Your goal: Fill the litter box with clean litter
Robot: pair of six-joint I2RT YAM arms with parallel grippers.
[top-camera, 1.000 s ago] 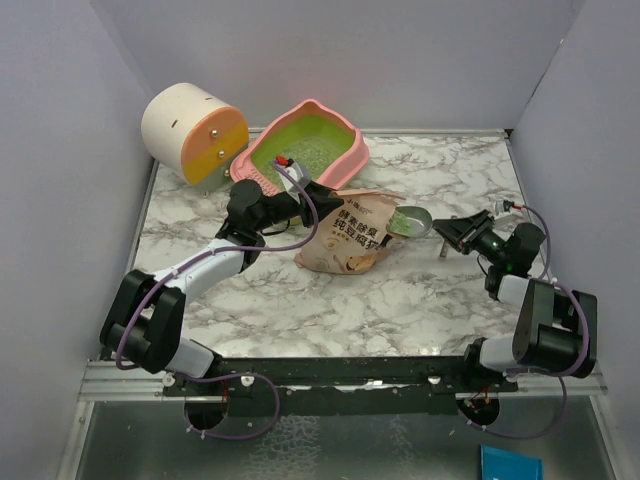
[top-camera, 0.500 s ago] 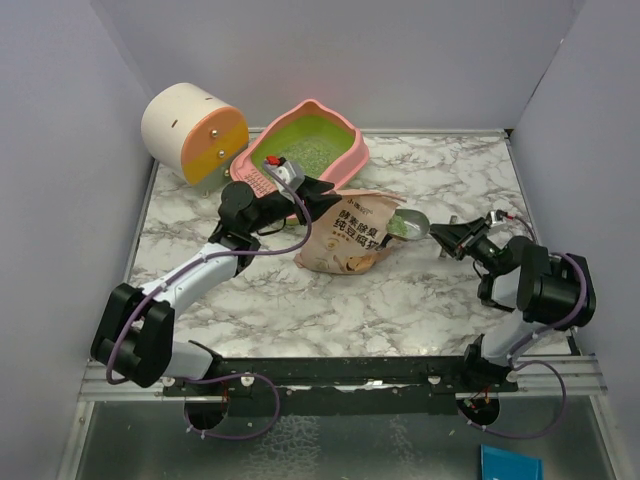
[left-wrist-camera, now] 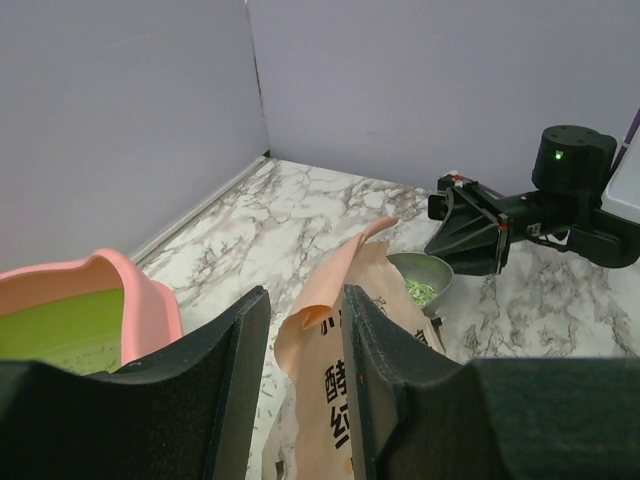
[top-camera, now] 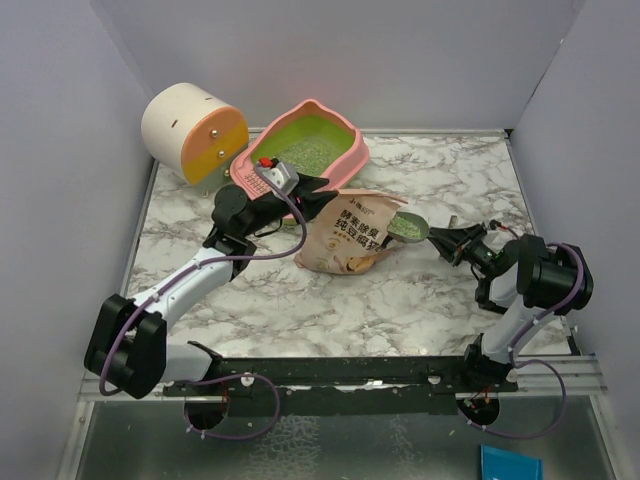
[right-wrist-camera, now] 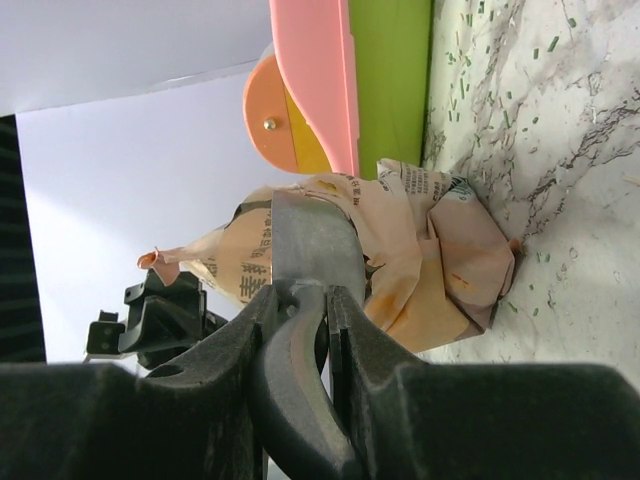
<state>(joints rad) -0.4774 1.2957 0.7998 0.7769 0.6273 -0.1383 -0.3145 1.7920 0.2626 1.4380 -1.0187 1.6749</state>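
The pink litter box (top-camera: 345, 150) with a lime-green inside stands at the back left, and pale clean litter (top-camera: 305, 153) lies in it. In front of it sits the tan bag (top-camera: 352, 235). My left gripper (top-camera: 318, 187) hovers at the bag's top edge with its jaws open; in the left wrist view (left-wrist-camera: 303, 300) the bag (left-wrist-camera: 385, 275) shows through the gap, unpinched. My right gripper (top-camera: 452, 240) is shut on the handle of a grey metal scoop (top-camera: 408, 226). The scoop carries some litter at the bag's mouth. In the right wrist view that gripper (right-wrist-camera: 300, 295) clamps the scoop (right-wrist-camera: 310, 240).
A cream-and-orange cylinder (top-camera: 195, 133) stands at the back left beside the litter box. Loose granules (right-wrist-camera: 480, 60) are scattered on the marble table (top-camera: 420, 300). Purple walls close in the left, back and right sides.
My left gripper has opened wider, let go of the bag's top edge and drawn back a little to the left. The right wrist has shifted while the scoop stays at the bag's mouth.
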